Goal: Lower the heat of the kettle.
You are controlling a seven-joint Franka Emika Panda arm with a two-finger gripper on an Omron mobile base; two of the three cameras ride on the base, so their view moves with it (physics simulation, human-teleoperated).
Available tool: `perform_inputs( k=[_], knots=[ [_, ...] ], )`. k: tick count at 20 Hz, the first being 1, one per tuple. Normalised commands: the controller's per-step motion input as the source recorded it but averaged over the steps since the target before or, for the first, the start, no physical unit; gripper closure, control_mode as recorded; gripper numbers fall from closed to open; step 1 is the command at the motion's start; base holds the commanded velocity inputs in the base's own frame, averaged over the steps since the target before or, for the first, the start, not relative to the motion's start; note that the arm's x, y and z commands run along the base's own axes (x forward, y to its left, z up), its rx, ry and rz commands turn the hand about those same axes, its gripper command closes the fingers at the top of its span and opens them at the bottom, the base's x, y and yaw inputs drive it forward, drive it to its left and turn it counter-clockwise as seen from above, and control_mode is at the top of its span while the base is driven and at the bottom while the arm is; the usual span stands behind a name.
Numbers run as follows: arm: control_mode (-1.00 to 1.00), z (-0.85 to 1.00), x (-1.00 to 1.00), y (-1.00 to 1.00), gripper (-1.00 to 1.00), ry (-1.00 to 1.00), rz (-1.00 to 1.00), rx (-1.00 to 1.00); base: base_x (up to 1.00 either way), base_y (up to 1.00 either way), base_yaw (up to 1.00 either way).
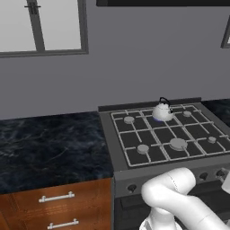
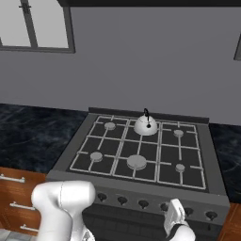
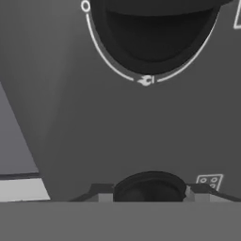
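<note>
The small white-silver kettle (image 1: 162, 111) (image 2: 146, 125) with a thin black handle stands on the back centre burner of the gas stove (image 2: 94, 141). My gripper (image 2: 176, 212) is low in front of the stove's front panel, at the row of black knobs, right of centre. In the hand view the gripper (image 3: 150, 192) is pressed close to the panel. Its two grey fingertips (image 3: 101, 191) sit against either side of a black knob (image 3: 150, 181), shut on it. A second, larger-looking knob (image 3: 155, 33) with a flame mark is above it in that view.
Other knobs (image 2: 122, 201) line the panel to the left. Grey burner caps (image 2: 136, 161) sit under the grates. A dark stone counter (image 1: 49, 143) with wooden drawers (image 1: 56, 197) lies to the left, and a window (image 1: 40, 27) is on the wall.
</note>
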Motion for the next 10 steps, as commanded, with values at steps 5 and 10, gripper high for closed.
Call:
perform_inputs(
  k=[5,10],
  knots=[
    [-1.00,0.00,0.00,0.04,1.00,0.00,-0.13,0.28,0.00,0.00,0.00],
    [-1.00,0.00,0.00,0.02,1.00,0.00,-0.13,0.33,0.00,0.00,0.00]
  ],
)
